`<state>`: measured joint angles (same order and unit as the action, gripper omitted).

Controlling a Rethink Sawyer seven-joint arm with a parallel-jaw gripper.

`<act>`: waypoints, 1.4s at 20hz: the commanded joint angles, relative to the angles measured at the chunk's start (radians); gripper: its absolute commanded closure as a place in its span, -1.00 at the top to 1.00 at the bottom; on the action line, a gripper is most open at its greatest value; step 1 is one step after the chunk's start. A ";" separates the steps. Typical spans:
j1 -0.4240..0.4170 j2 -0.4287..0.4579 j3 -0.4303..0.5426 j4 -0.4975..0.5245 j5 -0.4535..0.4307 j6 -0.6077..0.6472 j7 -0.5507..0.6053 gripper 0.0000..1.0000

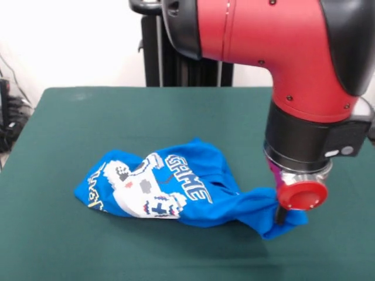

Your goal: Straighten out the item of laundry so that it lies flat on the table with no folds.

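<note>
Large rectangular table with a dark green felt-like cloth top (70,117): most of the front view is being filled by it. Bare cloth is being left open on every side of the garment, widest toward the far edge and the picture's left; room for dragging or spreading is judged ample, with no edge close enough to be risked.

Red and black arm (281,52): it is being brought down from above at the picture's right, its wrist hanging over the garment's right-hand end.

Small bright blue short-sleeved T-shirt with a white pixel-style controller print (176,187): it is lying bunched slightly below the table's middle, crumpled and folded over itself, with "GAME" and part of the lettering at its left end being shown. A twisted tail of fabric is being drawn out toward the right, where it is meeting the tool.

Gripper (281,215): its tip is being held at that right-hand tail. Whether the fingers are spread or pinching the cloth cannot be told; they are being hidden by a round red part and the fabric.

Handling, as judged: the shirt is being taken as light, soft and limp, likely to drag somewhat on the felt. A hem or sleeve edge is being judged the best hold, pulled outward against the bunch.
</note>
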<state>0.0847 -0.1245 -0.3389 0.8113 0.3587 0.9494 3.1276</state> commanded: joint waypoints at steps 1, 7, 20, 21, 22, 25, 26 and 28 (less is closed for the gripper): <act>0.075 0.024 0.102 0.027 0.000 0.049 0.060 -1.00; 0.103 0.002 0.129 0.069 0.027 0.000 0.081 -1.00; 0.165 -0.045 0.054 0.097 0.011 0.096 0.150 1.00; 0.165 -0.048 0.053 0.100 0.006 0.083 0.141 1.00; 0.165 -0.052 0.051 0.103 0.001 0.069 0.132 1.00; 0.128 -0.085 0.057 0.110 0.010 0.126 0.100 1.00; 0.116 -0.101 0.035 0.101 -0.003 0.153 0.092 1.00; 0.076 -0.139 0.029 0.099 -0.016 0.188 0.036 1.00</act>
<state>0.2122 -0.2058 -0.3354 0.8117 0.3546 0.9775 3.1276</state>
